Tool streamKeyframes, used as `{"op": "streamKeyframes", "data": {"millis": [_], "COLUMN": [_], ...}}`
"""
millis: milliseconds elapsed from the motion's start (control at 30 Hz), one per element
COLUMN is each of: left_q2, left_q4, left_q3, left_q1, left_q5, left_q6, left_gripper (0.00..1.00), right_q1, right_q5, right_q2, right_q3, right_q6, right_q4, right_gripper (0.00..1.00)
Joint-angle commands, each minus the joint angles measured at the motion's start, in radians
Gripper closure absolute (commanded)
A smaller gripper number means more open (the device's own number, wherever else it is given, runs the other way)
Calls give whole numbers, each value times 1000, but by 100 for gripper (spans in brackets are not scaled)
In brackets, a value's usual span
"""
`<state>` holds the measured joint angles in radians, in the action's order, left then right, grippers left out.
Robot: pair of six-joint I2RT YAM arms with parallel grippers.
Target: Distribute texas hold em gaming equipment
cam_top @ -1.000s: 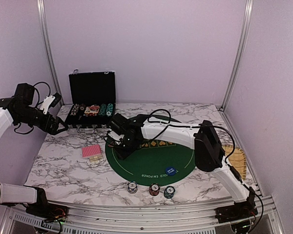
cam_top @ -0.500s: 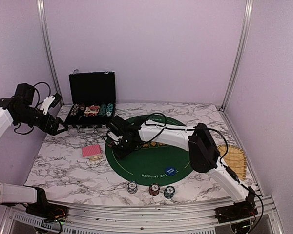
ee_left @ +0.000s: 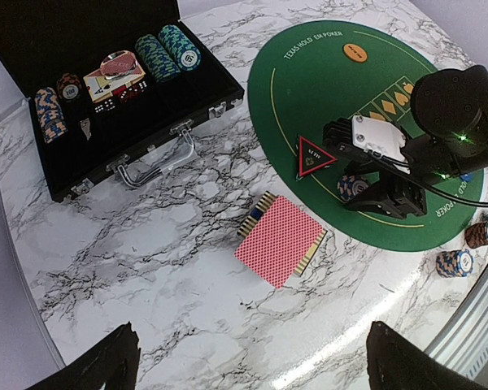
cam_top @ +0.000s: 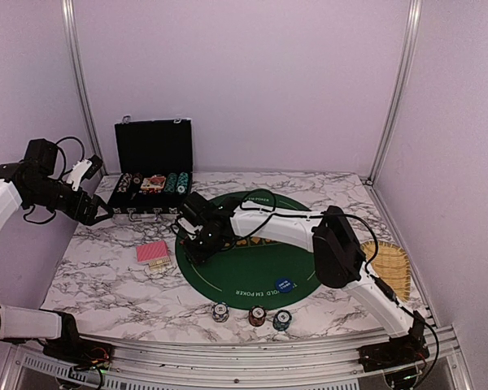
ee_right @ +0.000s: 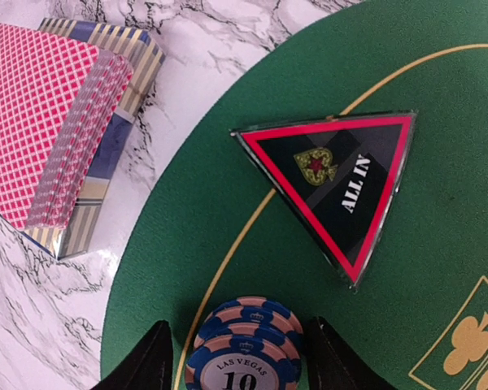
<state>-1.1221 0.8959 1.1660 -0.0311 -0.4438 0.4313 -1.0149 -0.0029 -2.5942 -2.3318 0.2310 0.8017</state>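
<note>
A short stack of blue-and-pink poker chips (ee_right: 248, 345) stands on the green felt mat (ee_right: 228, 211), just inside its gold line. My right gripper (ee_right: 236, 357) is open around this stack, its fingers (ee_right: 153, 361) just off the chips on either side. A black triangular "ALL IN" marker (ee_right: 342, 183) lies on the felt just beyond. The red-backed card deck (ee_left: 279, 240) lies on the marble left of the mat. My left gripper (ee_left: 252, 366) hangs wide open and empty, high above the marble near the case.
The black hinged case (cam_top: 153, 175) stands open at the back left with chips and dice inside. Three chip stacks (cam_top: 257, 315) line the front edge. A blue button (cam_top: 285, 285) and an orange button (ee_left: 355, 53) lie on the mat. A woven tray (cam_top: 388, 268) sits at the right.
My right gripper's jaws have widened around the blue chip stack, which now stands on the felt. The right arm's elbow has swung slightly left. The left arm has not moved.
</note>
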Motion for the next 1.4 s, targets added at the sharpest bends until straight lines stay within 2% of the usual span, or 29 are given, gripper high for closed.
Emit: {"op": "streamKeyframes", "data": {"millis": [0,233,433,567,700,867,1133,1367], "left_q2": [13,16,15,17,18,22,32,30], "left_q4": [24,26,28,30,32,33,38,41], "left_q3": [29,27,32,38,35,35,40,46], "left_q1": [3,3,3,3,3,3,3,3], "left_q5": [-6,-3,-2,-3,-5,-12,-6,-9], "left_q6": [4,6,6,6,7,11,7,6], "left_gripper": [1,1,1,1,1,1,1,1], "right_q1": [6,6,6,-8,-49,-138,-218,-247], "right_q5": [-17,14,56,50,42,59,14,-47], "right_q2": [-23,40,164,326,493,599,640,602], "right_q3": [-26,-34,3,200,418,572,673,690], "right_q6": [13,4,-11,-31,-40,-40,-26,-43], "right_q4": [-16,-19,15,-12,-27,27,56,46], "right_gripper": [43,42,40,36,26,14,11,9]}}
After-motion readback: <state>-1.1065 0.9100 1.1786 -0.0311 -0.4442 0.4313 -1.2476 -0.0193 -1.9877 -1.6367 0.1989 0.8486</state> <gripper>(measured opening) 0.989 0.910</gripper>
